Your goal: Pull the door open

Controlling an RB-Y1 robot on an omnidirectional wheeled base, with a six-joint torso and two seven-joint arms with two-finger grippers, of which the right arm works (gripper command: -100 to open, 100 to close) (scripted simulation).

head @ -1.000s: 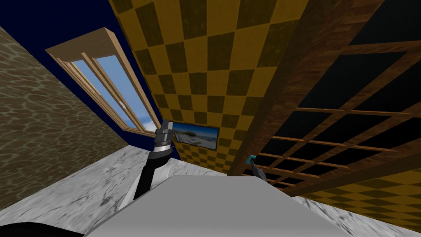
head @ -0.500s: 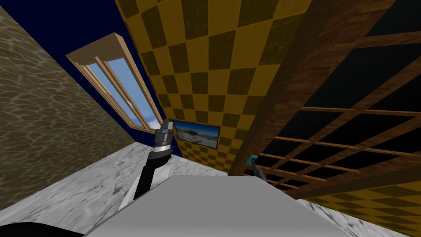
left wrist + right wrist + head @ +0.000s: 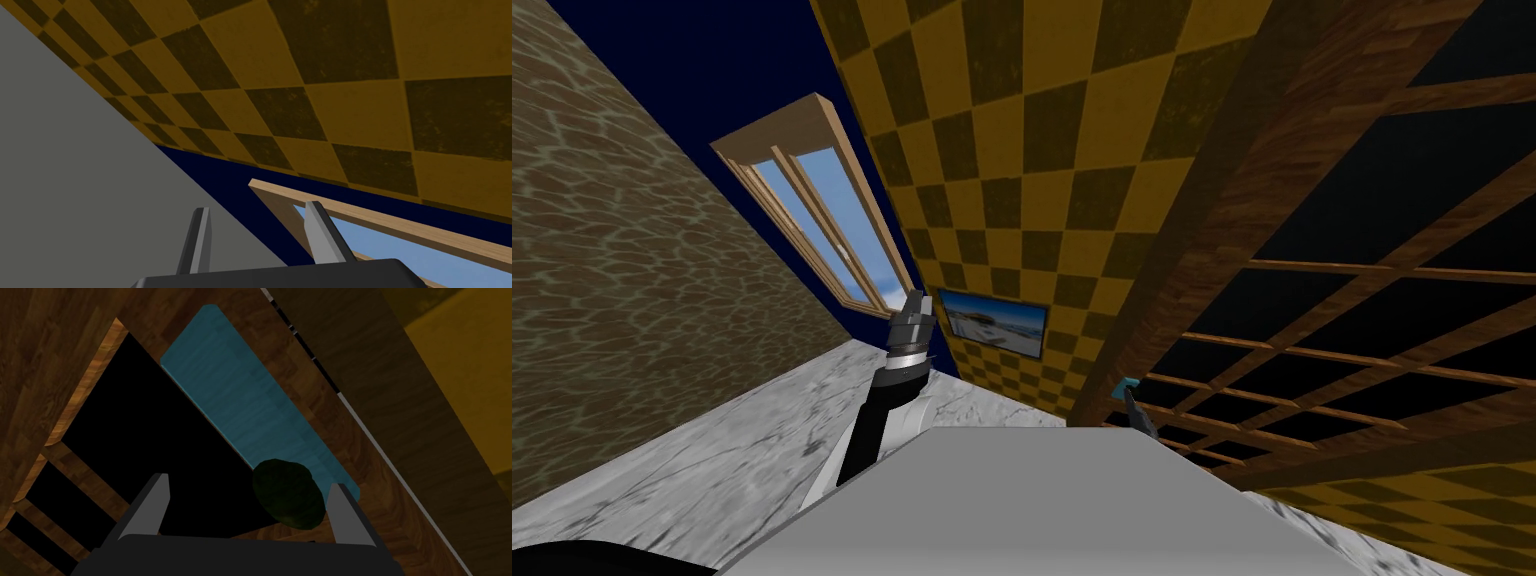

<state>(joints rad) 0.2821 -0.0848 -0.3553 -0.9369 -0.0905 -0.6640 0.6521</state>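
So the right gripper [image 3: 247, 480] is right up at the door [image 3: 60, 348], which is brown wood with a grid of thin bars and black panes between them. Its fingers [image 3: 156, 498] are spread wide and not clamping anything. The dark round knob [image 3: 287, 500] sits in the gap, way over toward one finger, just beside it or maybe touching; I can't tell which. The knob is at the near end of a long teal plate [image 3: 240, 398], which runs along the door's wooden edge strip, between a black pane and the door's outer edge. From the head view, the door [image 3: 1212, 250] stands next to a yellow checkered wall [image 3: 1032, 150]. The left gripper [image 3: 912, 305] is held up well apart from the door, fingers parted with nothing in between.
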